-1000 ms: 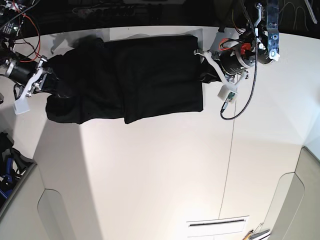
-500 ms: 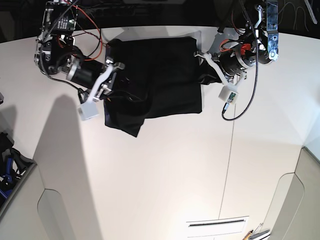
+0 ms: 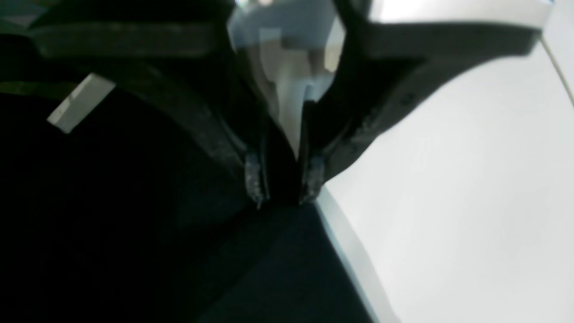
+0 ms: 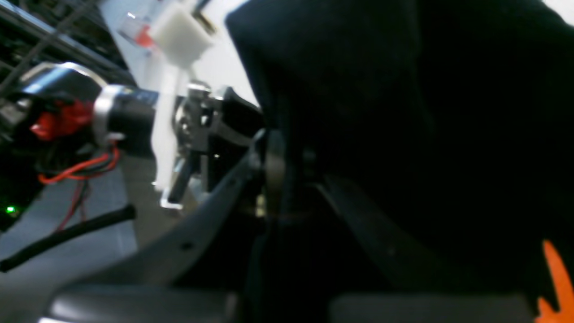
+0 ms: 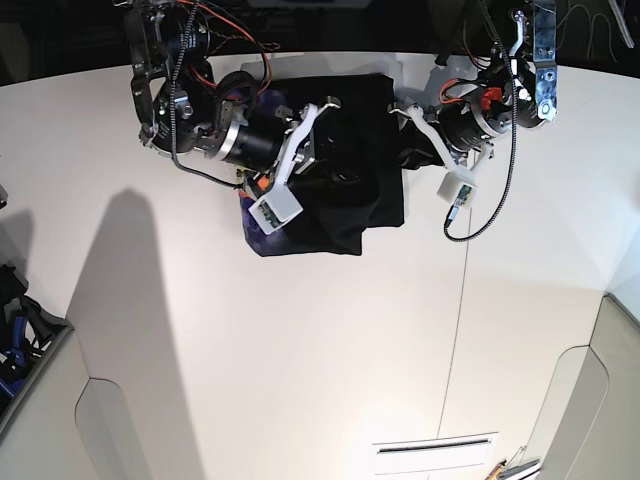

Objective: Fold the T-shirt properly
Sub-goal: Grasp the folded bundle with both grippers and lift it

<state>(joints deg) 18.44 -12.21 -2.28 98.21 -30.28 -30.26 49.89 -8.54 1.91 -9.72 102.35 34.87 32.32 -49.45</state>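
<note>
In the left wrist view, black cloth of the T-shirt (image 3: 134, 224) is seen pinched between the nearly closed tips of the left gripper (image 3: 281, 190), at the cloth's edge beside the bare desk (image 3: 448, 179). In the right wrist view, the right gripper (image 4: 287, 179) is clenched on a hanging fold, a scrap of orange print (image 4: 554, 278) showing. In the base view, the T-shirt (image 5: 360, 200) is bunched by the desk's far edge between both arms. The fabric is judged soft, light and limp; hems and corners are best gripped.
</note>
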